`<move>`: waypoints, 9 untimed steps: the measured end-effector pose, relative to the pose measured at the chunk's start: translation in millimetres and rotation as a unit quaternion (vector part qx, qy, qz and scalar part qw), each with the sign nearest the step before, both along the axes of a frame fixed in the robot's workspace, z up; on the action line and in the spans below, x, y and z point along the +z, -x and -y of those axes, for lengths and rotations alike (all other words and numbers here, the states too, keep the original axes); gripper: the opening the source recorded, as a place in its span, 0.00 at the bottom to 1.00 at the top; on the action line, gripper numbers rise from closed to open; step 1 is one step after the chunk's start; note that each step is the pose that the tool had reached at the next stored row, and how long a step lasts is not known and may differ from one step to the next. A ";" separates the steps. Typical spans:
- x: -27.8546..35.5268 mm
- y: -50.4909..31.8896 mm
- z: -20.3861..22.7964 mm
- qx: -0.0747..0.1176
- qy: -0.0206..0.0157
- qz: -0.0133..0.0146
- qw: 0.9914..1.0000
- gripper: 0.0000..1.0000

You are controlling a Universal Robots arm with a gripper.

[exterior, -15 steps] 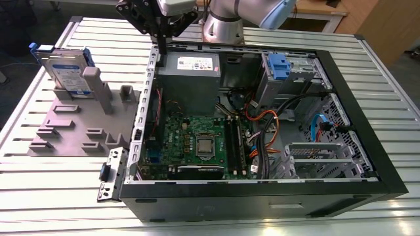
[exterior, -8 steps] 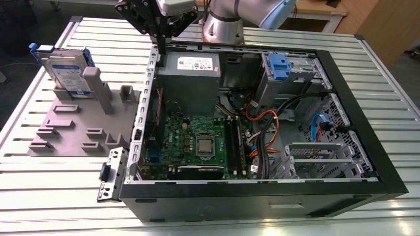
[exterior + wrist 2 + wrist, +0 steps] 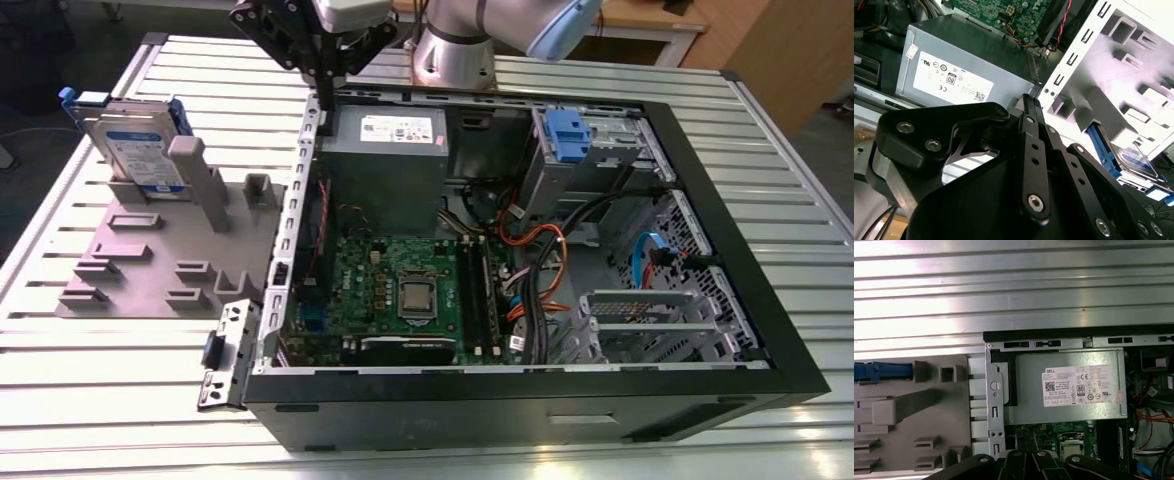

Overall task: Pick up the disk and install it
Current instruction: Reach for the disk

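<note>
a: where's the disk sitting?

b: upper left of the exterior view. the disk point(image 3: 134, 150) stands on edge in a slot of the grey fixture point(image 3: 147, 255), which lies on the slatted table point(image 3: 747, 130) just beside the open computer case point(image 3: 534, 405).

a: and the gripper?

b: the gripper point(image 3: 324, 82) hangs at the top centre of that view, above the case's back corner by the power supply point(image 3: 387, 150) and well apart from the disk. its fingers look drawn together with nothing between them.

a: how do you reckon the disk will handle?

b: stiff and fairly dense, i'd say. a metal body won't flex, but it won't like a knock. the broad faces look smooth, so a light pinch could slip. the blue carrier point(image 3: 1101, 147) around it, seen in the second wrist view, is thin plastic and likely to give.

a: so where would you take hold?

b: across the two broad faces, near the upper edge that stands clear of the slot, and centred so it doesn't swing. i'd keep off the carrier's rails.
</note>
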State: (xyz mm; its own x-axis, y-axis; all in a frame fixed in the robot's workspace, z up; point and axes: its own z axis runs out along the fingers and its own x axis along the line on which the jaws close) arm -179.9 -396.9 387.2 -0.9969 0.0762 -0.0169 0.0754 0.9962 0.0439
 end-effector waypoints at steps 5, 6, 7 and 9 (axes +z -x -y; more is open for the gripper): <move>0.0 1.9 0.0 0.000 0.000 0.000 1.000 0.11; 0.0 2.0 0.0 0.000 0.000 0.000 1.000 0.11; 0.0 2.2 -0.1 0.000 0.000 0.000 1.000 0.11; 0.0 2.6 -0.1 0.000 0.000 0.000 1.000 0.11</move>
State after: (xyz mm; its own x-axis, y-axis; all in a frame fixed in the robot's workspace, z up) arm -182.5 -396.8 387.3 -0.9969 0.0763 -0.0169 0.0755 0.9962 0.0438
